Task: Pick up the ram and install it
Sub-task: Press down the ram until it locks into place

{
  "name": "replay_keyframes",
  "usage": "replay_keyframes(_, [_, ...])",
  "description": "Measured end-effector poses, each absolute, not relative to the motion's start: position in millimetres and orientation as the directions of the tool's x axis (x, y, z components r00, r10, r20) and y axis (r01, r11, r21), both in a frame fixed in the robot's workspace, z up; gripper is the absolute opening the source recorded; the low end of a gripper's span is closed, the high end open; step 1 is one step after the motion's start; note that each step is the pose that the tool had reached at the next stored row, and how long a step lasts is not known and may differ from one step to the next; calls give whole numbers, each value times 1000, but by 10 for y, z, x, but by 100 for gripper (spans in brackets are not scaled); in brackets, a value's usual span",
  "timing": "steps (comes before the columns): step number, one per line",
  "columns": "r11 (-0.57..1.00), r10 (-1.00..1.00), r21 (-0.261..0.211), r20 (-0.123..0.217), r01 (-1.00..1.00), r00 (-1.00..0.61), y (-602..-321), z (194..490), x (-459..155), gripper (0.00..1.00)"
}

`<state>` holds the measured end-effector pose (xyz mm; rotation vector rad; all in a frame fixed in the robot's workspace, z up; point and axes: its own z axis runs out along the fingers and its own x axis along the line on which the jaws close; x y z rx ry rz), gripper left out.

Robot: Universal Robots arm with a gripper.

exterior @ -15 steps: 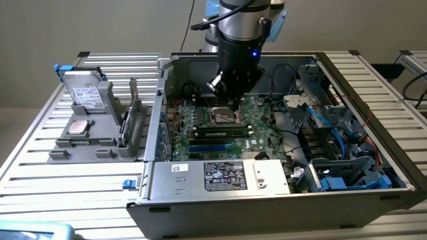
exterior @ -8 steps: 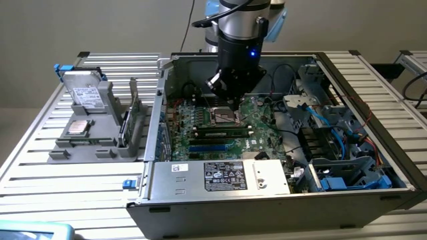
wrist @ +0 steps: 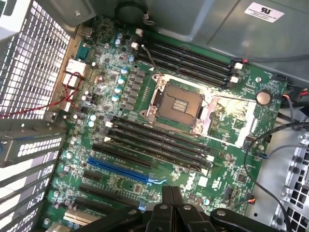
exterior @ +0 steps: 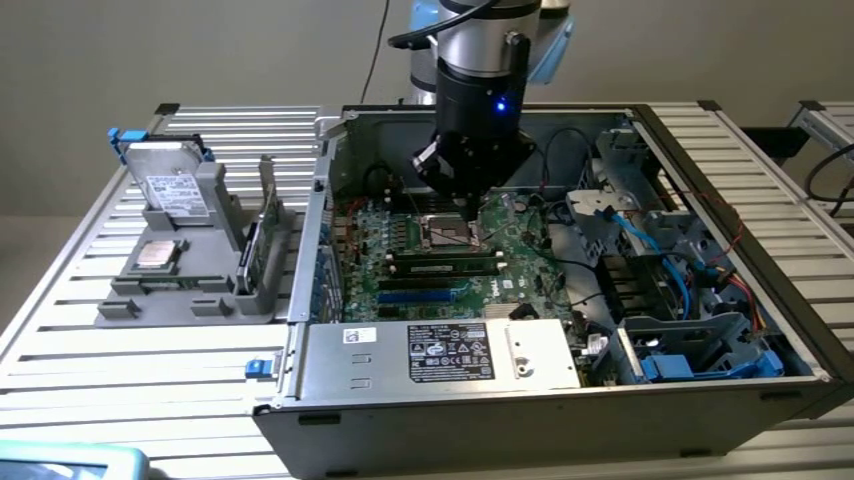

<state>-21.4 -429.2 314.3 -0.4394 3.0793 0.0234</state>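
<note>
Inside the open computer case (exterior: 334,180), my gripper (exterior: 466,207) hangs over the motherboard, just above the processor socket (exterior: 451,233). In the wrist view my gripper (wrist: 170,191) has its fingers pressed together, shut with nothing between them. A long green stick with a pale label, the ram (exterior: 447,267), stands upright in one of the black memory slots, on the near side of the socket and apart from my gripper. The wrist view looks down on the socket (wrist: 178,106) and the rows of black slots (wrist: 159,140) beside it.
A grey holder (exterior: 147,290) at the exterior view's left carries a hard drive (exterior: 174,188), a square silver chip (exterior: 158,255) and an upright green card (exterior: 271,235). Blue and black cables (exterior: 627,230) and drive bays fill the case's right side. The power supply (exterior: 447,352) lies along the front.
</note>
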Motion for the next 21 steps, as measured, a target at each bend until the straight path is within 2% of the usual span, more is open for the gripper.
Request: replay_keyframes(21, [999,31,10,-33,30,-999,-4292,3204,-214,11])
